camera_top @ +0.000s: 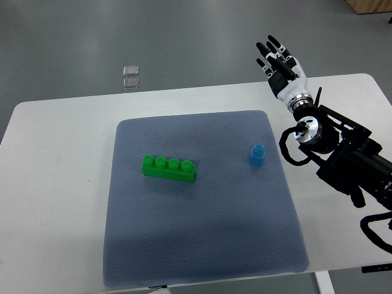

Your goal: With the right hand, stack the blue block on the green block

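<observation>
A small blue block (257, 155) stands on the grey-blue mat (202, 245), right of centre. A long green block (169, 168) with several studs lies on the mat left of centre, well apart from the blue one. My right hand (277, 58) is raised over the table's far right edge, fingers spread and holding nothing. It is well behind and to the right of the blue block. Its black arm (343, 153) comes in from the right edge. The left arm is out of view.
The mat lies on a white table (55, 184). Two small clear squares (130, 76) lie on the floor beyond the table's far edge. A wooden corner (370, 6) shows at the top right.
</observation>
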Tool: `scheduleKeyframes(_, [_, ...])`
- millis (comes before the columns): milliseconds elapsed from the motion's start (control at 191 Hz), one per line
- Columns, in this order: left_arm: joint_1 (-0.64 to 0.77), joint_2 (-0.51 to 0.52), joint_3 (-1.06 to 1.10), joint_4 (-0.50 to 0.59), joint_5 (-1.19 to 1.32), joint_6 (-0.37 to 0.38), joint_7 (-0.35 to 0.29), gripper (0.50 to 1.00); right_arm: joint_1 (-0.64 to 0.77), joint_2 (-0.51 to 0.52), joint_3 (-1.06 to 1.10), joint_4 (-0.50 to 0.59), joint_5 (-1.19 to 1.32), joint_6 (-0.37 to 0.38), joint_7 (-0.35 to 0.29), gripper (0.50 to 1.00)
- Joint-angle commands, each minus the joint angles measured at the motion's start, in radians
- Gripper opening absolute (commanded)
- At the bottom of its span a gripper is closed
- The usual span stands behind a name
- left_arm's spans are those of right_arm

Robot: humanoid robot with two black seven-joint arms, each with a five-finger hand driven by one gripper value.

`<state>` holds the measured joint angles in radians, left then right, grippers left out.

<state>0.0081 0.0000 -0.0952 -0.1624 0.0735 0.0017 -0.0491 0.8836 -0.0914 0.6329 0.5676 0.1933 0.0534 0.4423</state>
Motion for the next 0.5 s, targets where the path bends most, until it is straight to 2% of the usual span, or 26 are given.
scheduleKeyframes(0, [0.000,0.000,0.000,-0.002,0.000,0.000,0.000,1.000,0.000,-0.001,-0.001,-0.002,0.000,-0.001,-0.001,0.917])
scheduleKeyframes(493, [0.001,0.000,0.000,0.000,0.000,0.000,0.000,1.000,0.001,-0.002,0.001,-0.002,0.000,-0.001,0.001,0.917])
